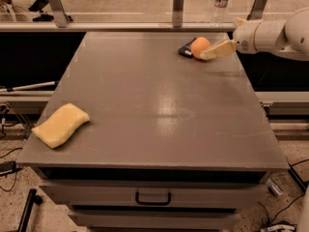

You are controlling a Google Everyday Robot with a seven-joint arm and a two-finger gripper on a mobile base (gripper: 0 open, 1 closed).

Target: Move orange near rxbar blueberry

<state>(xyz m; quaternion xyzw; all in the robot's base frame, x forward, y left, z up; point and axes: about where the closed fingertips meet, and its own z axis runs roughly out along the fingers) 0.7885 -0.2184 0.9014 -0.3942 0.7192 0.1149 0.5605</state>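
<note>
The grey tabletop (154, 110) carries a sponge (61, 125) toward 8 o'clock. An orange (199, 47) lies toward 1 o'clock, with the bar (185, 49) just beside it at its 9 o'clock. The pincer (208, 53) sits at the orange's 3 o'clock.

This looks like a robot testing lab: a plain grey counter (159, 129) with drawers (153, 197) stands among loose cables (9, 151), with a glass partition (120, 4) on metal posts (178, 4) behind it. The white arm's (270, 33) pincer (212, 51) hovers over the counter's far right corner.
</note>
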